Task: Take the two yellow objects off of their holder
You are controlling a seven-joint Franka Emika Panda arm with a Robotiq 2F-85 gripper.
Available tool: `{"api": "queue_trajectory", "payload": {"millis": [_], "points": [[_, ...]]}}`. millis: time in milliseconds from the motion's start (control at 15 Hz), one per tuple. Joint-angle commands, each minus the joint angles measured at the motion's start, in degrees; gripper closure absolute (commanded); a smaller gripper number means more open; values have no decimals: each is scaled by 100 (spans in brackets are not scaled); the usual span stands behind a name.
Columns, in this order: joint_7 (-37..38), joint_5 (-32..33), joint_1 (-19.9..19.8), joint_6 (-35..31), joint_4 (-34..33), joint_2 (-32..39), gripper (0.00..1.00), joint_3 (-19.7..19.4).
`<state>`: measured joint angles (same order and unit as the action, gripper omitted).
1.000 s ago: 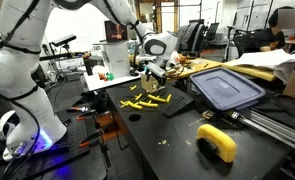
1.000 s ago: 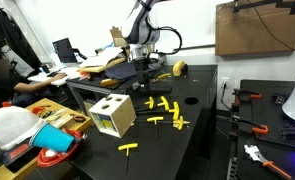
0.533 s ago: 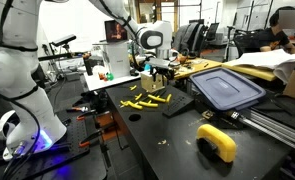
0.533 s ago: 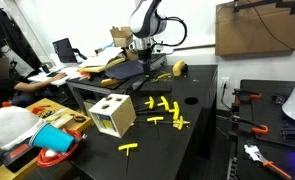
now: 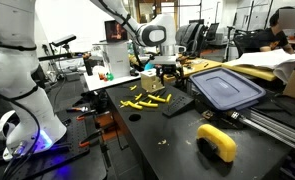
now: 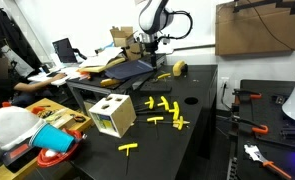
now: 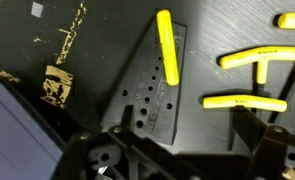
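The holder [image 7: 150, 95] is a flat dark tray with small holes, in the middle of the wrist view. One slim yellow bar [image 7: 167, 46] lies along its far end. I cannot single out a second bar on it. The holder also shows on the black table in an exterior view [image 5: 178, 105]. My gripper [image 7: 187, 138] hangs high above the holder, open and empty. It shows in both exterior views [image 5: 168, 72] [image 6: 149, 48].
Several yellow T-shaped pieces [image 7: 249, 60] lie beside the holder [image 5: 145, 100] [image 6: 167, 106]. A blue-grey bin lid [image 5: 227, 88] lies beyond it. A big curved yellow-and-black object [image 5: 218, 142] sits near the table edge. A white box with holes [image 6: 112, 116] stands nearby.
The arm has swung sideways towards the holder and bin lid and risen a little. The gripper stays open and empty; nothing on the table has moved.
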<state>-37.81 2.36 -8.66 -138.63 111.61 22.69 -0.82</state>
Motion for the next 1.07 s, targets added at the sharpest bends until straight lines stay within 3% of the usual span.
{"api": "queue_trajectory", "payload": {"millis": [0,533,1000], "points": [[204,236,-31,30,87,-91,0,-119],[112,670,-75,395,74,61,0,-205],[-35,628,-133,617,129,107,0,-127]]}}
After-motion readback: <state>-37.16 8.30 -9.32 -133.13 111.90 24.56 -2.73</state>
